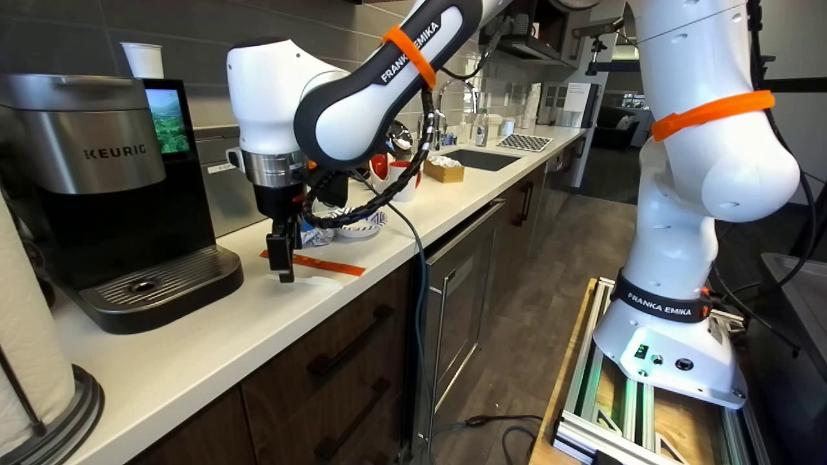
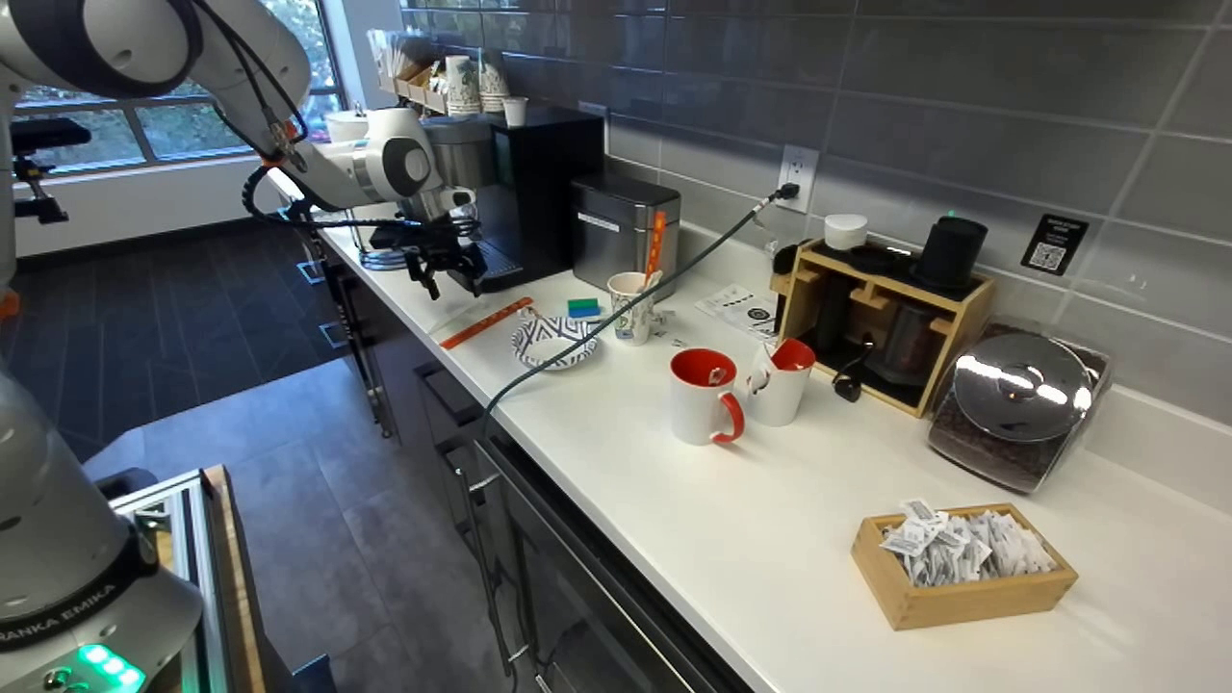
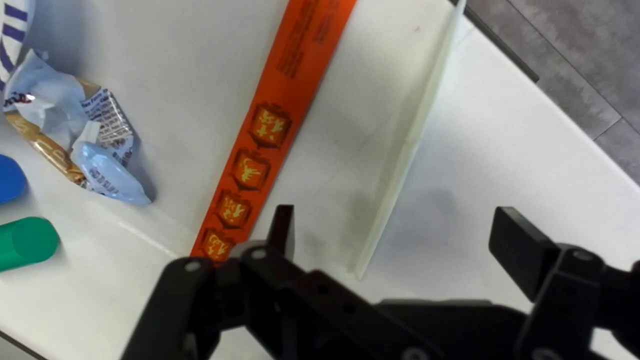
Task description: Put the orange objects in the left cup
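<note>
Grey tiles (image 2: 731,58) line the wall behind a white tabletop (image 2: 616,433), on which a coffee maker (image 1: 97,145) stands. The end effector (image 3: 400,240) hangs above this tabletop, near the coffee maker. In the wrist view its fingers (image 3: 522,250) are spread wide.

An orange-red stick (image 3: 274,125) lies flat on the tabletop, outside that gap: it runs slantwise past the finger at the left of the wrist view, where the gripping linkage hides its lower end. A thin pale strip (image 3: 409,150) lies under the gap, roughly alongside the stick. In an exterior view the end effector is near the stick but apart from it, on the side toward the coffee maker.

A second orange-red stick (image 2: 656,241) rises, slightly tilted, from the mouth of a printed paper cup (image 2: 630,318), well apart from the end effector. Between the lying stick and that cup are a patterned bowl (image 2: 525,337) and a blue-and-green piece (image 2: 582,308). Two white mugs (image 2: 695,419) with red insides stand beyond the cup. A crumpled wrapper (image 3: 107,130) lies across the stick from the pale strip.
</note>
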{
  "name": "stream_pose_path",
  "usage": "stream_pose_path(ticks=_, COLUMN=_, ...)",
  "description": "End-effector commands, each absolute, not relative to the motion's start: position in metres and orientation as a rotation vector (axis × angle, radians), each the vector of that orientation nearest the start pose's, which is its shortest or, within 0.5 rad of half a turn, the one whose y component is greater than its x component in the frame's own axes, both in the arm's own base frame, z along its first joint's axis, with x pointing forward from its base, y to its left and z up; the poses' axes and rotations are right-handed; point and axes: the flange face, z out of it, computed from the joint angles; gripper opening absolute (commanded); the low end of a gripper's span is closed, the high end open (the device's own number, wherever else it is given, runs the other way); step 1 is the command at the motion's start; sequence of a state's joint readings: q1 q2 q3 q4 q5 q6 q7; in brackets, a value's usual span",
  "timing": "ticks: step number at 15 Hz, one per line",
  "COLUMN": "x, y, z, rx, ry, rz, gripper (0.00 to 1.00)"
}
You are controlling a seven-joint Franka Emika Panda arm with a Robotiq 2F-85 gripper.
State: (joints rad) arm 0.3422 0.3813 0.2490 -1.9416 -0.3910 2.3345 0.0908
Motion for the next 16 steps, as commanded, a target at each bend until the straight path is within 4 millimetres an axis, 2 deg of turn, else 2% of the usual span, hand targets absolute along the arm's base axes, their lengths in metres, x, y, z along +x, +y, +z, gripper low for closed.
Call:
stream_pose_path(ticks=1, x=0.541, y=0.342, z=0.284, rx=-3.067, ry=-1.233, rz=-0.156, gripper=1.00)
stream_pose_path(ticks=9, x=0.581, y=0.336, z=0.266, rx=-3.098, ry=-1.143, rz=-0.141, gripper=1.00)
stream_pose_path(ticks=12, x=0.590, y=0.331, z=0.261, rx=-3.106, ry=-1.129, rz=-0.133, gripper=1.00)
stream_pose_path(ticks=16, x=0.600, y=0.321, z=0.269, rx=-3.127, ry=-1.083, rz=-0.171, gripper=1.00)
